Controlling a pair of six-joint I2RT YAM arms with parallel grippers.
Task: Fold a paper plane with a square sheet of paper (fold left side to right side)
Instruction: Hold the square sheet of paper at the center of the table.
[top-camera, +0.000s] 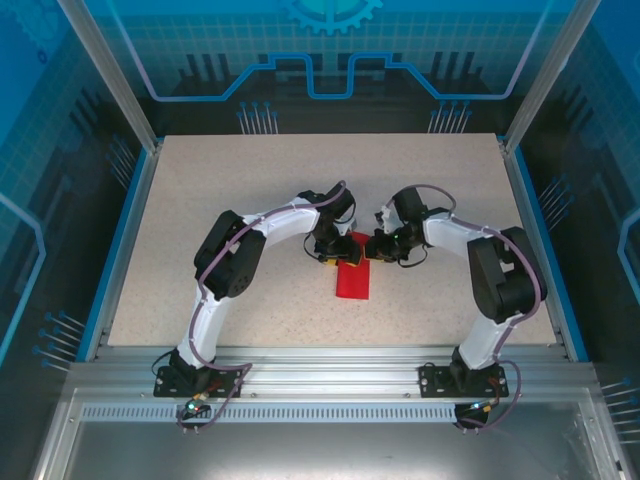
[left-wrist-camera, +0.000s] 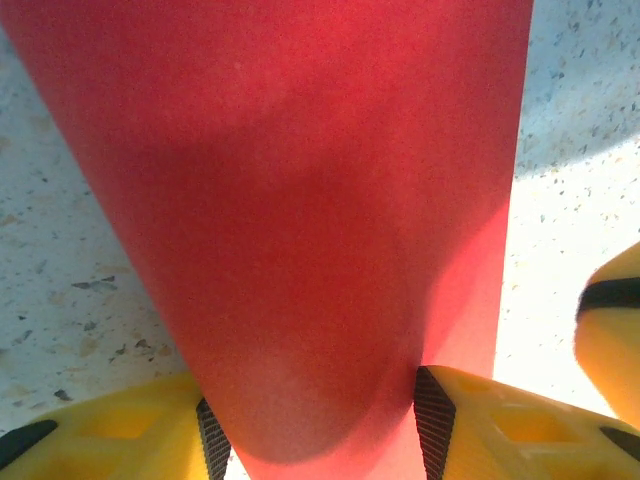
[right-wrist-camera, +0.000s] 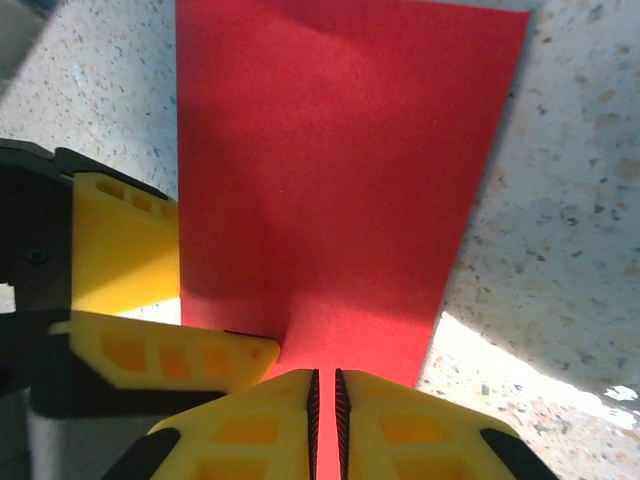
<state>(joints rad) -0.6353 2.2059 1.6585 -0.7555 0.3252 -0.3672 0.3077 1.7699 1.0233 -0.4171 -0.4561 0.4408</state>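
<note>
Paper (top-camera: 353, 279) is a narrow red folded strip flat on the bench (top-camera: 200, 200), mid-bench, between the two arms. Its far end is up at the grippers and its near end points to the arm bases.

Left gripper (top-camera: 328, 254) is at the paper's far-left corner, about half wide. In the left wrist view the paper bows up in a hump that fills the gap, touching both pads (left-wrist-camera: 208, 440), so it is held. The rest of the sheet runs away from the fingers, flat on the bench. A yellow finger (left-wrist-camera: 612, 335) of the other gripper sits just beside the paper's right edge.

Right gripper (top-camera: 372, 246) is at the far-right corner, nearly closed. In the right wrist view its pads (right-wrist-camera: 312, 400) leave a thin slit with red paper showing through it, not yet pinching the edge. The two grippers are close together, fingers almost touching.
</note>
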